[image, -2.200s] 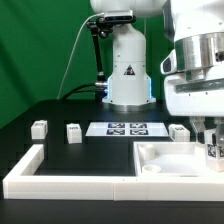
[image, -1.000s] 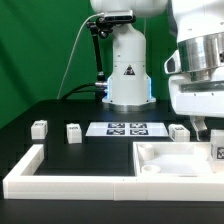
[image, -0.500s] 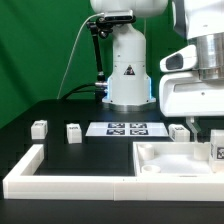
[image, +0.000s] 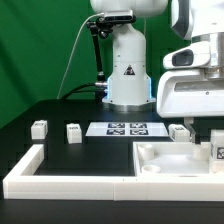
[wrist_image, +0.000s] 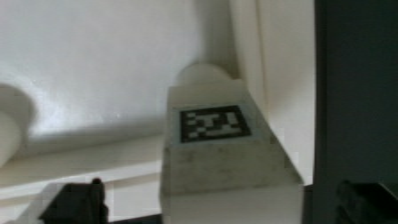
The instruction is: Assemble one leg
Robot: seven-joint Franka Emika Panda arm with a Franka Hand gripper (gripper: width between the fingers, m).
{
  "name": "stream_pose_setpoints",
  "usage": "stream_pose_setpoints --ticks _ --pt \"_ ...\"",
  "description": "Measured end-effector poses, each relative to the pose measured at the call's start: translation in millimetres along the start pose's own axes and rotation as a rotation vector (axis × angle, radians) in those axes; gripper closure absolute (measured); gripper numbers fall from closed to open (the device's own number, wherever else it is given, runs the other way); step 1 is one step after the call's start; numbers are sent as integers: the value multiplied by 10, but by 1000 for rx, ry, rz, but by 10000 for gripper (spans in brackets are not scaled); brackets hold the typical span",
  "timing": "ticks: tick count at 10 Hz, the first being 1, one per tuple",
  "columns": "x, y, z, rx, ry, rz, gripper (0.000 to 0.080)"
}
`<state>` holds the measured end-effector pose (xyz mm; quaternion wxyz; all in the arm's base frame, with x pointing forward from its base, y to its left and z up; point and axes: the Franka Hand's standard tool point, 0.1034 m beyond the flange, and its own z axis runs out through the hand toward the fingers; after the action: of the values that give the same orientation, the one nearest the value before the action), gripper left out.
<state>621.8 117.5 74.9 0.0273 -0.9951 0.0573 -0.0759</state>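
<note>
One leg, a small white block with a square tag, stands in the near right corner of the white tray-like part. In the wrist view the leg stands upright against the tray's rim. My gripper hangs just above it, open, with its dark fingertips well clear on either side of the leg. My gripper holds nothing. Three more legs lie on the black table: one at the exterior view's left, one beside it, and one behind the tray.
The long white L-shaped wall runs along the table's front and left. The marker board lies behind the tray. The robot's white base stands at the back.
My gripper has let go of the leg in the tray's corner. The leg stays standing there.
</note>
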Motion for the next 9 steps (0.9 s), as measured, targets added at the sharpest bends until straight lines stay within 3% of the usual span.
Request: stream_pose_setpoints --ticks 2,3,4,5,9 --pt "0 0 0 0 0 2 197" --pt "0 0 0 0 0 2 378" --pt "0 0 0 0 0 2 378" --pt "1 0 0 0 0 2 508" --pt "0 -3 0 1 0 37 508"
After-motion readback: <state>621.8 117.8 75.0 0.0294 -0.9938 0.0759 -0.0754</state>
